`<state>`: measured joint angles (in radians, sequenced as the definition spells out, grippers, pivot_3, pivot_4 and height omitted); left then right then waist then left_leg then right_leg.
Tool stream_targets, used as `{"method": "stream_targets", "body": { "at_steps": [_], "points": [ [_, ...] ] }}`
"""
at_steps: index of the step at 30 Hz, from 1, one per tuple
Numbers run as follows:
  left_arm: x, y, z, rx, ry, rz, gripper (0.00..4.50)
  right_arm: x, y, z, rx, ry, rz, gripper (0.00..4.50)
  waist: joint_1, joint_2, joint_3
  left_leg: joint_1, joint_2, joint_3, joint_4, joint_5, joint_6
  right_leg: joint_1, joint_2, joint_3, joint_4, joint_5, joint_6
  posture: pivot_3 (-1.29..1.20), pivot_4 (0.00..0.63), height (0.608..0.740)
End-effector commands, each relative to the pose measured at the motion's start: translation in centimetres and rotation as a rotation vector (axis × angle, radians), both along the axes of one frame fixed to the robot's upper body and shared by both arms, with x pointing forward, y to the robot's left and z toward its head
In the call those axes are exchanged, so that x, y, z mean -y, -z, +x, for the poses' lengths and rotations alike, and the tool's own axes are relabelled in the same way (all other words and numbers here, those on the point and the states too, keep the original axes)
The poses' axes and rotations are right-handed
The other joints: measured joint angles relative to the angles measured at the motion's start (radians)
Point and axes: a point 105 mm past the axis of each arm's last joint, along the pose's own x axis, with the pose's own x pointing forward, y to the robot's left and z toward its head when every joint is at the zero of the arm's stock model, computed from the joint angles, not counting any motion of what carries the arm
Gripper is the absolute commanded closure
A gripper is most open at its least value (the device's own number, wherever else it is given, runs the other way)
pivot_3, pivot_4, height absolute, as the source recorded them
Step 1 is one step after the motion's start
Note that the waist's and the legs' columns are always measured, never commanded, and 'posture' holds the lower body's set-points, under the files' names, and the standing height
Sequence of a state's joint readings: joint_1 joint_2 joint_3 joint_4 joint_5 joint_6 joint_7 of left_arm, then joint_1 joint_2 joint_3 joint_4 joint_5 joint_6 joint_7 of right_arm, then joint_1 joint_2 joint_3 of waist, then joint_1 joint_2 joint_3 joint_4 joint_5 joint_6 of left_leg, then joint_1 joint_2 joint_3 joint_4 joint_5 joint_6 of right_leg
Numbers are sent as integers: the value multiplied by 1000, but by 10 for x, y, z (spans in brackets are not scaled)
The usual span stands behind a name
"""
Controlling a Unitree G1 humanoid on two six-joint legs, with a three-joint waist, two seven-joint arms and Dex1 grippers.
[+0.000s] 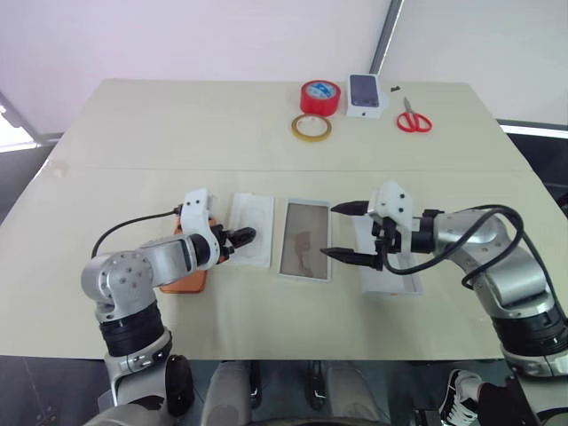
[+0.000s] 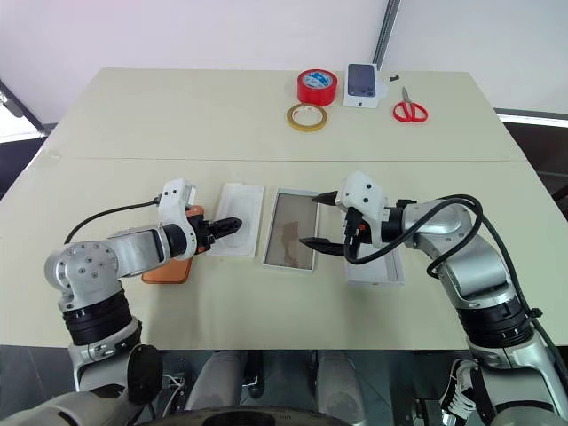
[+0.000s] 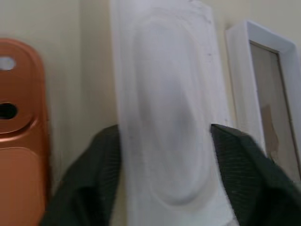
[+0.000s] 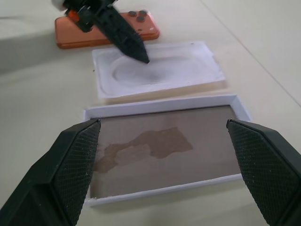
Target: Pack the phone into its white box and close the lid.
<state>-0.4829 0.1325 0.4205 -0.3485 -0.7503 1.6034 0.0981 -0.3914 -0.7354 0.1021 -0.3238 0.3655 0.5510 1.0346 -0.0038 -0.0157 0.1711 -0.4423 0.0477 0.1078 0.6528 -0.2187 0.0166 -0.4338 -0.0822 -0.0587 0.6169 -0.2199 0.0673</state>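
Observation:
The orange phone (image 1: 188, 280) lies flat on the table, partly under my left forearm. Just right of it lies a thin white insert (image 1: 253, 222) with a rounded hollow. My left gripper (image 1: 241, 237) hangs over the insert's near part, partly open, and the insert shows through the gap between its fingers. The white box (image 1: 282, 240) lies open beside the insert, showing its brown inside. My right gripper (image 1: 335, 232) hovers wide open over the box's right edge, holding nothing. The lid (image 1: 399, 282) lies flat under my right hand.
At the far edge of the table stand a red tape roll (image 1: 320, 96), a yellowish tape ring (image 1: 311, 128), a small white box picturing a dark phone (image 1: 366, 93) and red scissors (image 1: 414, 120). The table's front edge is close below both arms.

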Motion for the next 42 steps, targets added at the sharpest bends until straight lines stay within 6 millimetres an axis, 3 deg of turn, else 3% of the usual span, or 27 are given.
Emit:
{"method": "stream_targets", "body": {
  "at_steps": [1,3,15,18,25,32,38,42],
  "points": [
    [-5,4,2,-25,-31,22,3397,-7,-4,-13,51,-85,-61,0,1,0,0,0,0,0,0,0,0,0,0,0,0,0,0,0,150,740],
    [-7,5,4,-26,-46,30,4412,-10,4,-19,47,-133,-125,0,6,-1,0,0,0,0,0,0,0,0,0,0,0,0,0,0,150,740],
    [-11,-29,10,109,-62,-117,4475,-38,45,-21,-81,-123,-321,0,15,-1,0,0,1,0,0,0,0,-1,-1,0,0,0,-1,0,150,740],
    [-16,-32,9,122,-78,-148,4500,-43,51,-16,-101,-82,-329,879,16,-1,0,-1,0,0,0,0,0,-1,-1,-1,0,0,-1,0,150,740],
    [-34,-41,11,155,-140,-162,4500,-56,50,-7,-63,-63,-339,4475,15,-1,0,-1,0,0,1,0,0,-1,-1,-1,0,0,0,0,150,740],
    [-43,-58,17,200,-163,-186,4500,-80,48,-11,-14,-143,-307,4475,14,-2,0,-1,0,0,1,0,0,-1,-1,-1,0,0,0,0,150,740],
    [-32,-59,18,200,-119,-181,4500,-90,30,-1,27,-128,-232,4475,14,-2,0,-1,0,0,1,0,0,-1,-1,-1,1,0,0,0,150,740],
    [-21,-56,15,192,-79,-171,4500,-82,14,0,6,-115,-179,3179,16,-2,0,-1,0,0,1,0,-1,0,-1,-1,0,0,0,0,150,740]
  ]
}}
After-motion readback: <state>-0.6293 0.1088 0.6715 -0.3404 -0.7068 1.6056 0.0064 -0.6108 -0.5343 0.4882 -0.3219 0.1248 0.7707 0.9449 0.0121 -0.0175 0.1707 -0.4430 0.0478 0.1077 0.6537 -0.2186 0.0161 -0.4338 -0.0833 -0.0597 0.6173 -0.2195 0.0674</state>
